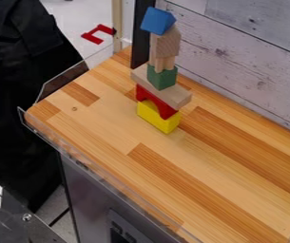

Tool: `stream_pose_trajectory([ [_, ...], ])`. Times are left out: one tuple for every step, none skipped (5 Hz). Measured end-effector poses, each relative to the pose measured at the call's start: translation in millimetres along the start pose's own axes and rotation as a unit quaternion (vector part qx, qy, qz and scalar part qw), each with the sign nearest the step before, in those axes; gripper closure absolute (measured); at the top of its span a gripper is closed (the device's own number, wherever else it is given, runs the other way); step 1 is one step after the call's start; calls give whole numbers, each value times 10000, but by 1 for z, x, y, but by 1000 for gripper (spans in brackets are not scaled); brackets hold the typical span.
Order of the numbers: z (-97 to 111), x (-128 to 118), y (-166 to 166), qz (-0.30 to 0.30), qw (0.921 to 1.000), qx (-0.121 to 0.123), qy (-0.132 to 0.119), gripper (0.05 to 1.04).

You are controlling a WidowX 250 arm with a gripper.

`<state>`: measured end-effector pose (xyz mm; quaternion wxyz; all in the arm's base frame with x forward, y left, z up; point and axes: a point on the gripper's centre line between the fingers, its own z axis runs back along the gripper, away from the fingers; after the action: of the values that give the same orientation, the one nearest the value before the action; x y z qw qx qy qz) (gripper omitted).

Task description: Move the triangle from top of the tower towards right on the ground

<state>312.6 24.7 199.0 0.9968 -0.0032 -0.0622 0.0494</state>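
Camera view: nearest me, a clear rim (pixel 77 154) borders the counter (pixel 223 180) along its lower-left edge, above a grey metal front (pixel 87 190). From there the wood runs back to the tower, and its widest stretch, the room I have for moving, spreads from the tower's foot toward the lower right.

The tower stands well in from the near edge, toward the far side. From the bottom up I see a yellow block (pixel 151 118), a red arch (pixel 146 95), a plain plank (pixel 172 96) lying across, a green block (pixel 161 77), pale uprights (pixel 164 63) and a wooden block (pixel 167 45). The blue triangle (pixel 157 20) sits on top, tilted in my view, with a broad face toward the left; I can't tell which way its long axis runs.

Behind the tower rise a black post (pixel 140 42) and a whitewashed wall (pixel 236 52), and a red piece (pixel 97 34) lies beyond the counter's far left edge. I can't tell how far open my gripper is, or whether it has hold of anything.
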Motion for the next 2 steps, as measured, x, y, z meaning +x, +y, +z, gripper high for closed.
stream_pose_trajectory([
  [-6,-1,0,23,9999,-41,154,85],
  [-6,1,1,84,9999,-83,108,85],
])
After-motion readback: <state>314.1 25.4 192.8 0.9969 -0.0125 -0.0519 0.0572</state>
